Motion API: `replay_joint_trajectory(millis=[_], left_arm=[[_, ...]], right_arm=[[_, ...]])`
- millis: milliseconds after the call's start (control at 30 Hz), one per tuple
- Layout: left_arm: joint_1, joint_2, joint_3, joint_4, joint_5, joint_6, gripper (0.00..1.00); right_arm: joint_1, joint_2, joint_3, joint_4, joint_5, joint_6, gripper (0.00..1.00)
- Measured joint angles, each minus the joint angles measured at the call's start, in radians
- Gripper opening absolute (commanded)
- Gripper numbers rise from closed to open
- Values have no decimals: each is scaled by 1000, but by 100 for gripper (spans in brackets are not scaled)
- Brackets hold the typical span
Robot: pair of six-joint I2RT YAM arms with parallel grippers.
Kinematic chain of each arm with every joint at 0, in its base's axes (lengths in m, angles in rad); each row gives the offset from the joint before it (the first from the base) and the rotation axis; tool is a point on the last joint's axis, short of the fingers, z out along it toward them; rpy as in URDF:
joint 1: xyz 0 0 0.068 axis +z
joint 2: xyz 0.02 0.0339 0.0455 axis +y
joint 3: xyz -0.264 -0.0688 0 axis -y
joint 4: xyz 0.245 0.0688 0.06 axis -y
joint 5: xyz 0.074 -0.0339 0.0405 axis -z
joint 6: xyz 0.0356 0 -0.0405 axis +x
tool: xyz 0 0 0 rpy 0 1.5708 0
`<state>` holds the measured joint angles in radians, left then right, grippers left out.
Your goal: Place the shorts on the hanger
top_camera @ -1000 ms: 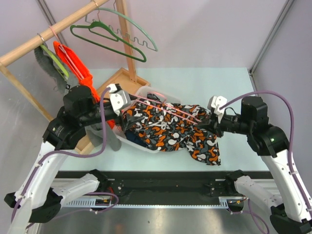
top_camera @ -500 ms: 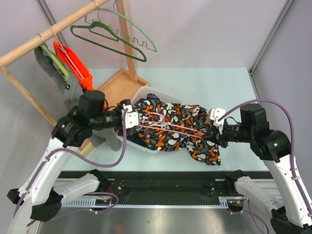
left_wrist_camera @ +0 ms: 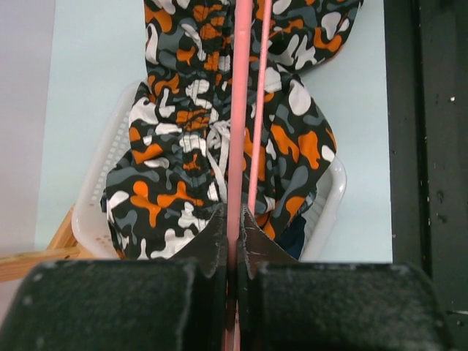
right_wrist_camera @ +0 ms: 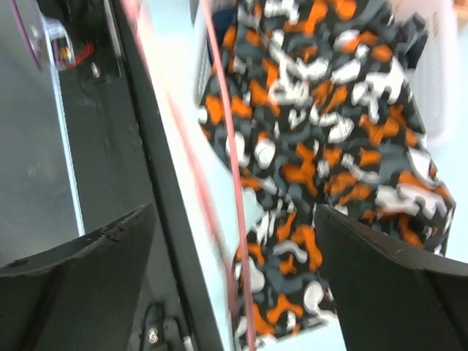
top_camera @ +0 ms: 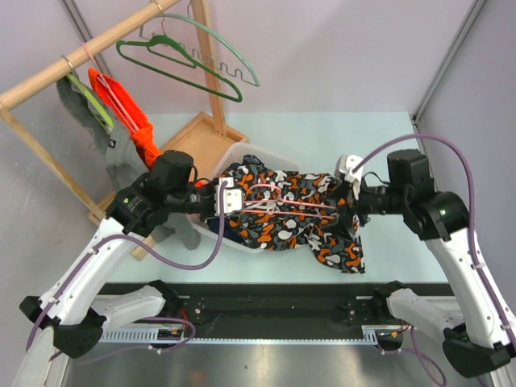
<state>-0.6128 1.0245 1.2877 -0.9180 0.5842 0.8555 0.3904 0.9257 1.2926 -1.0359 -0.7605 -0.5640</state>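
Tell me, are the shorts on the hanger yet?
Not yet. The left tool already pinches the pink hanger, which is in the air above the shorts. The right tool is open. The shorts sprawl over the white basket; draping them over the hanger is left.

The shorts [left_wrist_camera: 175, 146] are dark with orange, white and grey blobs, the hanger [left_wrist_camera: 234, 110] pink, the basket [left_wrist_camera: 91, 201] white.
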Motion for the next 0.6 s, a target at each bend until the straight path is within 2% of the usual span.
replay_joint_trajectory(millis=[33,133,300,333,400,433,467,500,567,600], left_arm=[[-9,6,-1,12,-2,-10,0],[-48,31,-3,41,-6,-29,0],[-106,114,8,48,-10,-74,0],[-108,133,13,48,-8,-81,0],[-111,172,27,47,-9,-103,0],[-112,188,34,47,-12,-115,0],[-111,196,35,46,-14,-124,0],[-111,199,35,45,-14,-132,0],[-111,199,36,41,-16,-148,0],[-111,199,38,41,-19,-153,7]], right_arm=[[0,21,14,18,-12,19,98],[35,98,79,74,-23,74,89],[203,245,201,161,14,107,67],[237,263,209,174,27,108,56],[293,286,212,199,52,108,45],[311,293,212,206,63,105,29],[323,296,212,211,72,101,20],[328,296,212,216,80,91,6],[332,295,213,220,92,76,0],[333,294,213,221,100,72,0]])
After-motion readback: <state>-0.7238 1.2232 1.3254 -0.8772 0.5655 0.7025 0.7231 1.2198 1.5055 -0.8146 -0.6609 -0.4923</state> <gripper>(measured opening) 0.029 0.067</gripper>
